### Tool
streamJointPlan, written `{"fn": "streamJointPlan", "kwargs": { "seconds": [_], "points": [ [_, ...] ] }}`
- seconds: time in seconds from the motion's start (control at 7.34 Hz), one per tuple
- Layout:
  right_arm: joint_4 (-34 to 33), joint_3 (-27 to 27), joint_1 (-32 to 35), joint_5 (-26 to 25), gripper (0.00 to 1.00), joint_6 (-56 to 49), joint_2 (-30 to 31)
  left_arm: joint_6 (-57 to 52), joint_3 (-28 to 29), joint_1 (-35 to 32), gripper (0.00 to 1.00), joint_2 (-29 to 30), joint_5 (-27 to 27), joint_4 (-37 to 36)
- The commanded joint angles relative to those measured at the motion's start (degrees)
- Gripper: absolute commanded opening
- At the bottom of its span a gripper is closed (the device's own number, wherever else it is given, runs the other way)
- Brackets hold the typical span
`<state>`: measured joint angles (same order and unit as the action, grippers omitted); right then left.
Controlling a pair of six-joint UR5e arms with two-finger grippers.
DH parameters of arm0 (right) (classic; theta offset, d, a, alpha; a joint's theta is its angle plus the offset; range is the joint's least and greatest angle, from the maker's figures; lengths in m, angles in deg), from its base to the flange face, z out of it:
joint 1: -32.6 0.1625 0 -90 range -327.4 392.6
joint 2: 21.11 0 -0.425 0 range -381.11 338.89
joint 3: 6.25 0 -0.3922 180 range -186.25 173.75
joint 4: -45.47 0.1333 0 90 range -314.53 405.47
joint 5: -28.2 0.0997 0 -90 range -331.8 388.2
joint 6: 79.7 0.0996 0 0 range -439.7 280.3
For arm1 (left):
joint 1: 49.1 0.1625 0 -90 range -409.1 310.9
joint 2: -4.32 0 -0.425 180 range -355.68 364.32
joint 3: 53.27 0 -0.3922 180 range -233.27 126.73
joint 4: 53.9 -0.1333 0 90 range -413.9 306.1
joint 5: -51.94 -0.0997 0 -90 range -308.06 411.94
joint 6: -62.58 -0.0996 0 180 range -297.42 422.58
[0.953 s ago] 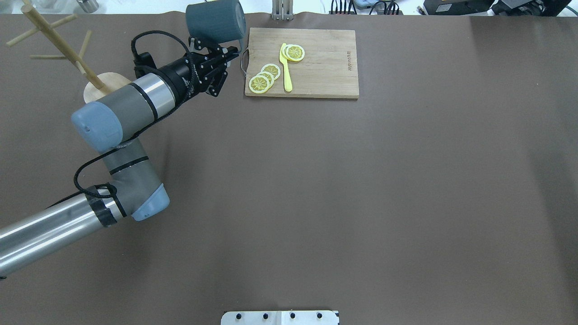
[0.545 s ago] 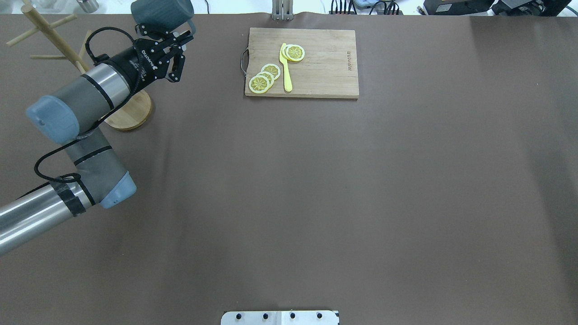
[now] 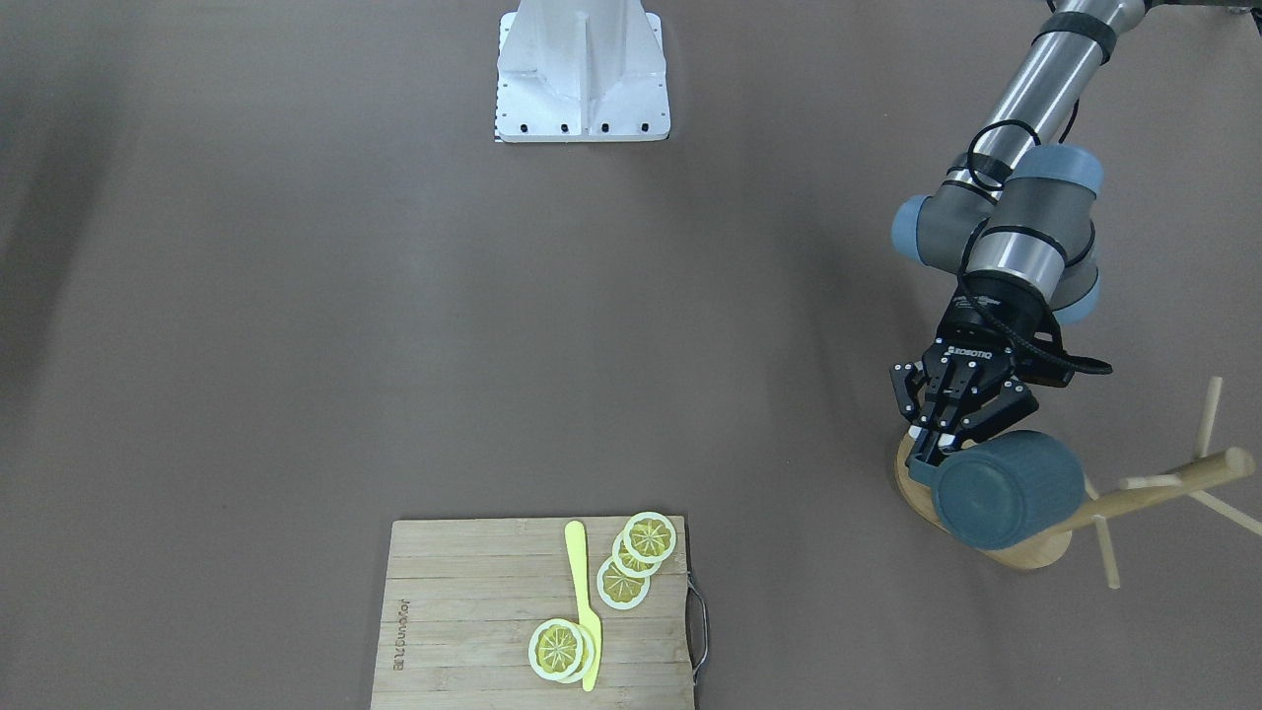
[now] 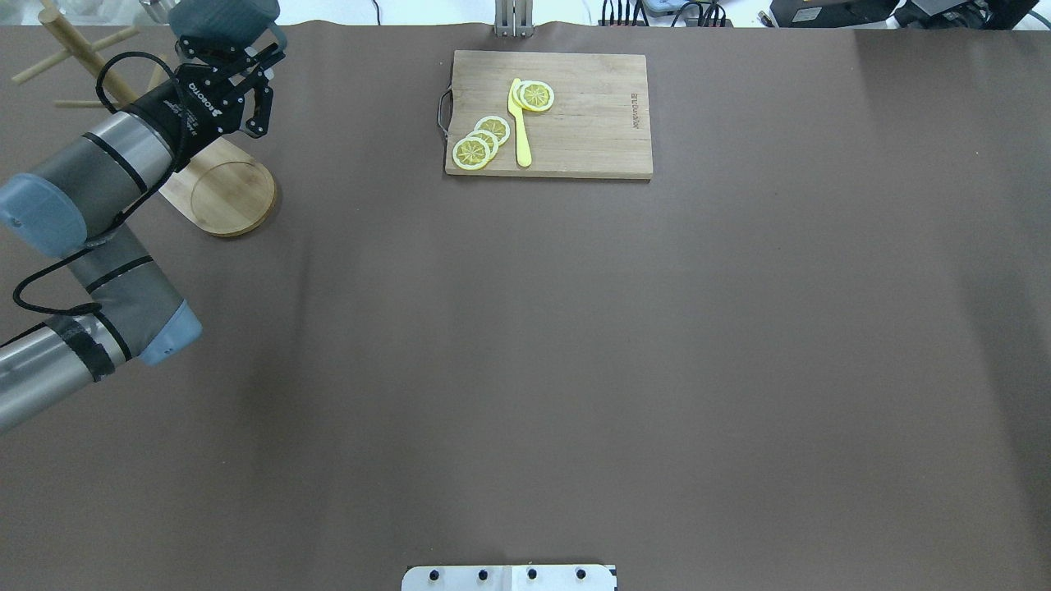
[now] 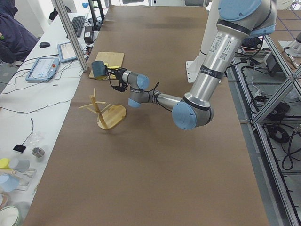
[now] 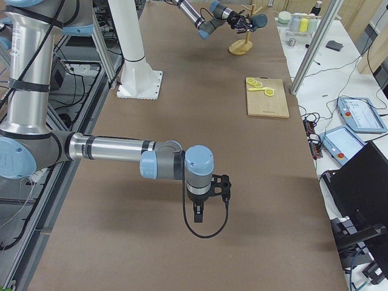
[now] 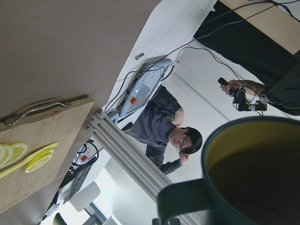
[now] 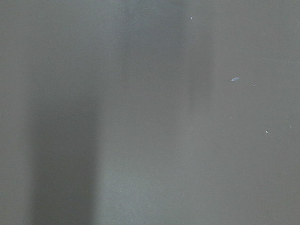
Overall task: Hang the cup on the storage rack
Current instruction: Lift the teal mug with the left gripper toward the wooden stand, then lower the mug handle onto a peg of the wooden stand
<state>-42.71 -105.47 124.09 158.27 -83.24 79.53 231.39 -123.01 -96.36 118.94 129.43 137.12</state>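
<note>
My left gripper is shut on the handle of the dark teal cup and holds it on its side in the air, above the storage rack's oval base. The rack's post and pegs stand just to the cup's left. In the front-facing view the cup hangs before the rack post, below the gripper. The left wrist view shows the cup's yellow inside and loop handle. My right gripper hovers over bare table far away; I cannot tell if it is open or shut.
A wooden cutting board with lemon slices and a yellow knife lies at the back centre. The robot's white base plate sits at the table's front edge. A person shows beyond the table's far edge.
My left arm has carried the cup leftward, from beside the cutting board's handle to over the rack's base, close to the post. The rack and board have not moved.
</note>
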Motion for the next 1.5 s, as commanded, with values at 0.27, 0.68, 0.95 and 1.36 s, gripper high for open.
{"fn": "streamJointPlan", "kwargs": {
  "seconds": [0.27, 0.68, 0.95, 1.36],
  "points": [
    [-0.06, -0.09, 0.00, 0.00, 1.00, 0.02, -0.09, 1.61, 3.73, -1.78, 0.00, -2.39, 0.47, 7.26],
    [0.02, 0.08, 0.00, -0.08, 1.00, 0.02, -0.44, 1.70, 3.91, -1.78, 0.00, -4.67, 0.56, 10.42],
    [0.02, 0.08, 0.00, -0.08, 1.00, 0.02, -0.44, 1.70, 4.43, -1.78, 0.00, -5.46, 0.65, 11.73],
    [-0.06, 0.08, 0.00, -0.08, 1.00, 0.02, -0.53, 1.70, 6.37, -1.78, 0.00, -5.38, 0.56, 13.15]
  ]
}}
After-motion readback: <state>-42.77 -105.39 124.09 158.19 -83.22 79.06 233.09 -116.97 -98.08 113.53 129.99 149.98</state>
